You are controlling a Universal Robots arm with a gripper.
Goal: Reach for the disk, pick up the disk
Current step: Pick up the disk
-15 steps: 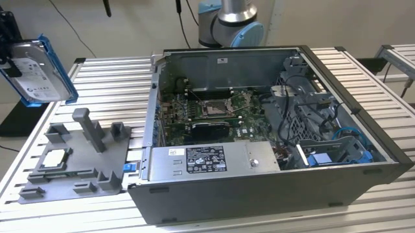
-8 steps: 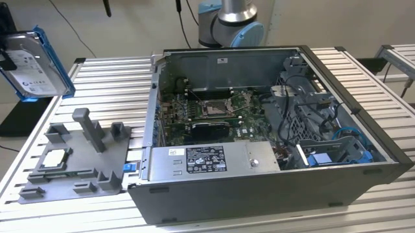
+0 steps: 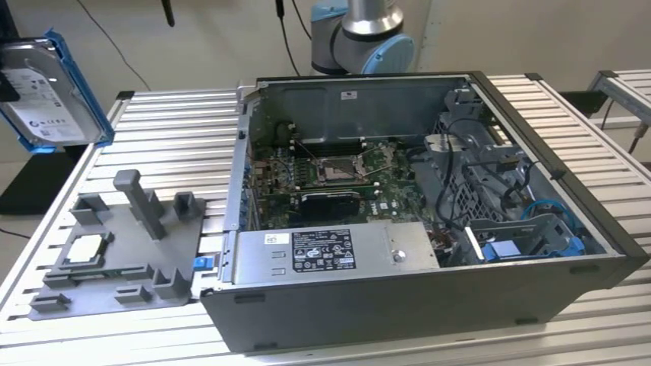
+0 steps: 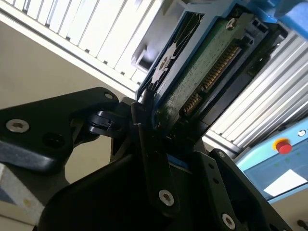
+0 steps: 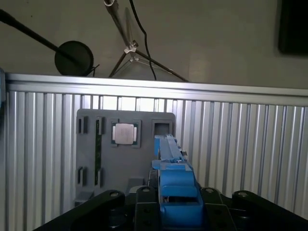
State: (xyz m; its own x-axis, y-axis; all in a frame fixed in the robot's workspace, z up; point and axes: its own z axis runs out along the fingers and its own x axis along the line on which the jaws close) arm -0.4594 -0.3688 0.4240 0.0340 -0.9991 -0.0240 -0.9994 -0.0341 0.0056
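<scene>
— Where is the disk (image 3: 49, 91)?
— Aloft at ten o'clock in the exterior view, upright, above the grey holder (image 3: 122, 252), well apart from the computer case (image 3: 428, 305).
— And the gripper (image 5: 177, 192)?
— In the first wrist view it is clamped narrowly on the disk's blue bracket.

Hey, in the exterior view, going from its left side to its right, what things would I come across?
Disk, held up in the air → grey fixture's tall post → open computer case.
</scene>
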